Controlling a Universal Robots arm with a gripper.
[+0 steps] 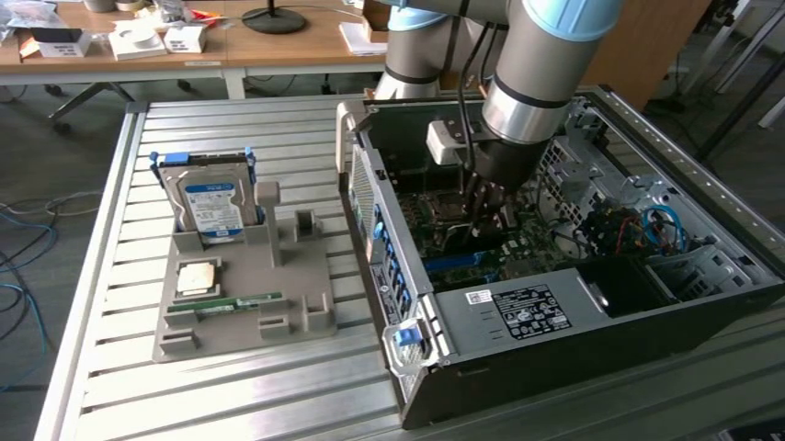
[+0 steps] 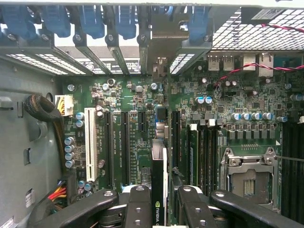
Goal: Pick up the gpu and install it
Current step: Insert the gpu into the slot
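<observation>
The gpu is seen edge-on in the wrist view as a thin dark card with a green logo near my fingers. It stands upright over the black slots of the green motherboard, and its rear end stops short of the rear slot openings. My gripper is shut on the gpu, with a black finger on each side of the card. In the exterior view the gripper hangs low inside the open computer case, just above the motherboard.
Inside the case are a white slot, the CPU socket, blue latches and loose cables. To the exterior view's left, a grey holder carries a blue-labelled hard drive, a chip and a green memory stick.
</observation>
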